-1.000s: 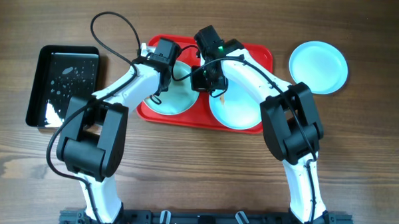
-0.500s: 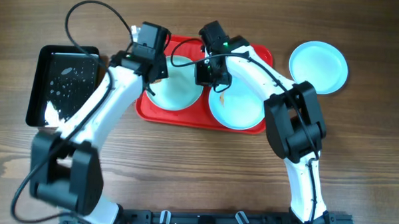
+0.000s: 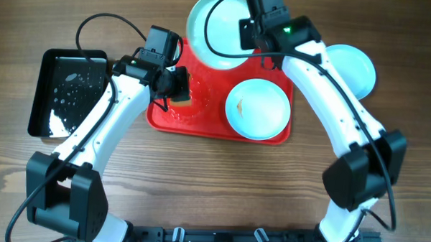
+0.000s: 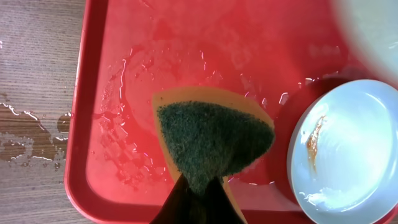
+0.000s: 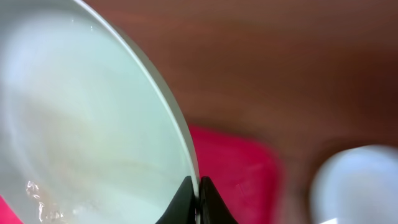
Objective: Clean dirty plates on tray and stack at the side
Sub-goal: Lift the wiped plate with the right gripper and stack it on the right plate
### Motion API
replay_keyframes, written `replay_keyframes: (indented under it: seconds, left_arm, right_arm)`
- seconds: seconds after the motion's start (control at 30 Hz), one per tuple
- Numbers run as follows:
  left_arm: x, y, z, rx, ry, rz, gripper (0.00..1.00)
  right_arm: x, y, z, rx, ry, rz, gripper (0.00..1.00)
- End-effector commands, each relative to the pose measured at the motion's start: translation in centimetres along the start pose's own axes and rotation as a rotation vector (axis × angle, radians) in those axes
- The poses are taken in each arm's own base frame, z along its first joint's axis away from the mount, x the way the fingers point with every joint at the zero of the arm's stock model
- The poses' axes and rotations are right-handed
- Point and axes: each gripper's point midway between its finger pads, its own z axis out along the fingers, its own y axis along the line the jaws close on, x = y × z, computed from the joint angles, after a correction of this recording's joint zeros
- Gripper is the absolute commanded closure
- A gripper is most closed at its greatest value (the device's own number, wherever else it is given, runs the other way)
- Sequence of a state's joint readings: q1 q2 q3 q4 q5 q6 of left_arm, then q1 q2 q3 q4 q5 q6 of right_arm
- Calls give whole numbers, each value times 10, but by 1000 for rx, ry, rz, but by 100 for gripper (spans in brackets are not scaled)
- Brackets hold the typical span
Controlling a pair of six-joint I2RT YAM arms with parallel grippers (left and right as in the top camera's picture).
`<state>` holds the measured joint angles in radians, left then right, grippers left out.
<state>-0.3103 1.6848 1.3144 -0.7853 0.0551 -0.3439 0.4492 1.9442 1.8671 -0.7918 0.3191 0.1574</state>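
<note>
Your right gripper [image 3: 246, 36] is clamping the rim of the raised plate [image 3: 217, 24], and from overhead that plate is overlapping the far edge of the tray [image 3: 201, 124]; in the right wrist view the two fingertips are pinching the thin rim between them [image 5: 196, 193], with the raised plate [image 5: 81, 124] filling the left side and water beading near its lower edge; your left gripper [image 3: 175, 87] is gripping the sponge [image 3: 182, 91] over the left half of the tray; in the left wrist view the fingers are squeezing its lower point [image 4: 199, 193], the sponge [image 4: 214, 140] is showing green scourer over an orange back, and the tray [image 4: 112, 93] below it is glistening with water; the smeared plate [image 3: 257, 108] is sitting on the right half of the tray, a brown streak showing on its left side [image 4: 354, 155]; the third plate [image 3: 350, 68] is lying on the table [image 3: 213, 185] just right of the tray, partly hidden by your right arm; the black tray [image 3: 67, 91] is sitting well to the left, speckled with droplets; a little water is pooling on the wood beside the tray's left rim [image 4: 31, 134].
</note>
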Motion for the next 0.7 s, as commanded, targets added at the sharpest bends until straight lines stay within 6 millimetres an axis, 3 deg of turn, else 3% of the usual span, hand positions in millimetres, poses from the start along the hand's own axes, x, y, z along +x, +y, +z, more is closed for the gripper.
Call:
replay_keyframes:
  seconds: [0.0,0.3,0.47,0.67]
  left_arm:
    - [-6,-7,-3,32,-15,-10,96]
    - [-6,-7,-1,32,-14,-11,96]
    - [-6,-7,2,29,-9,-11,96]
    - [-7,-7,5,31,-12,-11,96]
  right_arm:
    - [-15,-33,-21,306,-57,-205,96]
    - [-40,-26,-61,584,-158,-376,96]
    - [-61,-42,-96,822,-218,-366,96]
    - [-66,-44,-102,858,-208,-409,96]
